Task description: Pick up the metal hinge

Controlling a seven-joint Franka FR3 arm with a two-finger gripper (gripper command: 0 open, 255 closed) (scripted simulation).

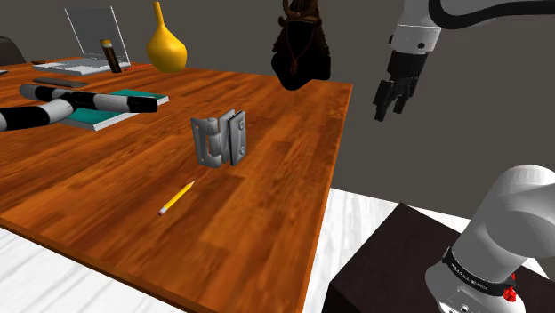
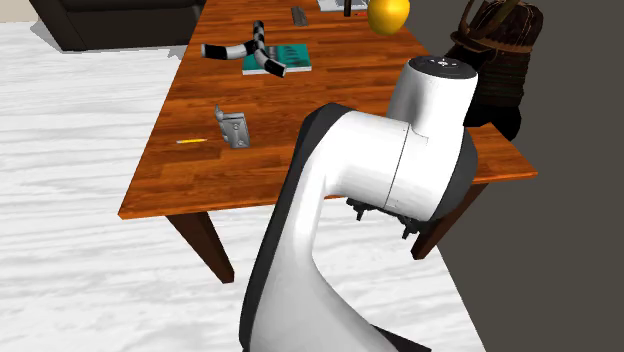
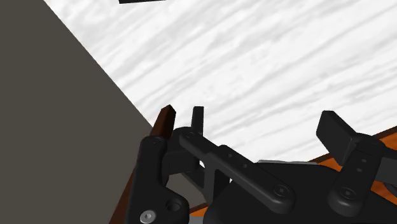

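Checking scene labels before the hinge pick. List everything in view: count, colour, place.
table: 1, reddish-brown wood, on the white floor
hinge: 1, grey metal, mid-table, standing half open
pencil: 1, yellow, flat on the table near the hinge
book: 1, teal, on the table under the striped object
striped object: 1, black and white, on the book
vase: 1, yellow, far end of the table
laptop: 1, grey, open, far end
dark object: 1, black-brown, by the far corner
sofa: 1, black, beyond the table
stand: 1, dark box
arm: 1, white
gripper: 1, black, open, in the air off the table's edge
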